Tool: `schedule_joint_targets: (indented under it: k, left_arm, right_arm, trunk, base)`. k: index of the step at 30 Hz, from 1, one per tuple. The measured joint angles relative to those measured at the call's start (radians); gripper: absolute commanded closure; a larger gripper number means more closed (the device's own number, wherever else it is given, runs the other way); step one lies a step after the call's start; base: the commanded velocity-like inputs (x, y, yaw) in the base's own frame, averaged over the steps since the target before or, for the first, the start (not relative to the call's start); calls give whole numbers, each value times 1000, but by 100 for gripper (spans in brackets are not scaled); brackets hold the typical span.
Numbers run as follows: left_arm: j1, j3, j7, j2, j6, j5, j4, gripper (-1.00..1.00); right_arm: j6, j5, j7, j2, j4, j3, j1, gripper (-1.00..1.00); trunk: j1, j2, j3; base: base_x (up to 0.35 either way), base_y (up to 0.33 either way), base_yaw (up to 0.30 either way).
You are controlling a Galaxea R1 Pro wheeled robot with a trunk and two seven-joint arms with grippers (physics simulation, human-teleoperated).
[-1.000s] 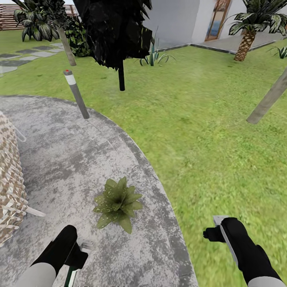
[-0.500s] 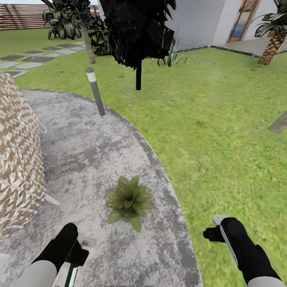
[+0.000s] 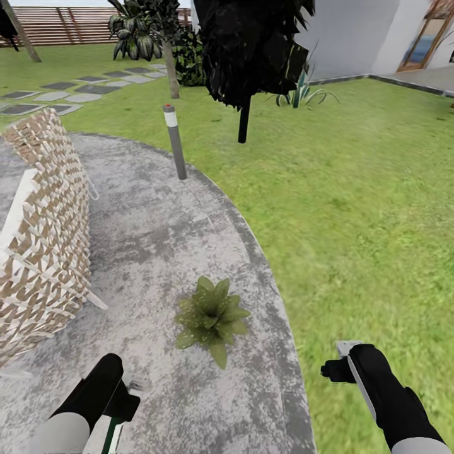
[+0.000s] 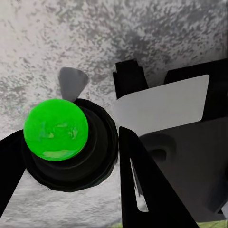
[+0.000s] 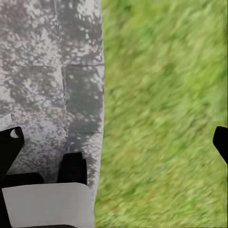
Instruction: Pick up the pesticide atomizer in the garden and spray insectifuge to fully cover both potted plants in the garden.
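One potted plant (image 3: 211, 318), a rosette of speckled green leaves, stands on the round stone patio (image 3: 145, 239) near its edge, a little ahead of me between my two arms. Its pot is hidden under the leaves, and the second potted plant is out of view. My left gripper (image 3: 128, 394) is low at the left, shut on the pesticide atomizer (image 3: 113, 434). In the left wrist view the atomizer's top (image 4: 57, 129) appears as a bright green disc in a black collar. My right gripper (image 3: 334, 367) hangs open over the lawn's edge, fingers (image 5: 9, 145) wide apart.
A wicker seat (image 3: 44, 239) stands close on the left of the patio. A grey bollard lamp (image 3: 174, 142) rises at the patio's far rim. Beyond lie the lawn (image 3: 359, 214), a dark tree (image 3: 249, 57), an agave (image 3: 302, 94), stepping stones (image 3: 63, 94) and the fence (image 3: 63, 25).
The whole picture has slid to the right, so the camera has turned left; more of the wicker seat is in view. Both arms keep their places in the picture.
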Motion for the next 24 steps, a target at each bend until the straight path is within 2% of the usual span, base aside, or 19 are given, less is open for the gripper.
schedule_joint_targets:
  k: [9,10,11,13,15,18,24]
  left_arm:
    - [-4,0,0,0,1,0,0,100]
    - [-4,0,0,0,1,0,0,100]
    - [-5,0,0,0,1,0,0,100]
    - [-6,0,0,0,1,0,0,100]
    - [-5,0,0,0,1,0,0,100]
    - [-5,0,0,0,1,0,0,100]
    - [-9,0,0,-2,1,0,0,100]
  right_arm:
    - [-3,0,-1,-2,-1,-2,0,-100]
    - [-20,0,0,-2,-10,-2,0,-100]
    - [-71,-1,1,-2,-44,-3,0,-100]
    - [-230,-1,3,-2,-143,-5,0,-100]
    - [-315,-1,3,-2,-183,-4,0,-100]
    - [-348,0,2,-2,-198,-3,0,-100]
    - [-357,0,3,-2,-202,-4,0,-100]
  trunk:
    - [0,0,0]
    - [0,0,0]
    - [0,0,0]
    - [0,0,0]
    - [0,0,0]
    - [0,0,0]
    - [0,0,0]
  base:
    - [41,-77,16]
    - [1,-2,0]
    - [1,-1,0]
    - [0,0,0]
    - [0,0,0]
    - [0,0,0]
    - [0,0,0]
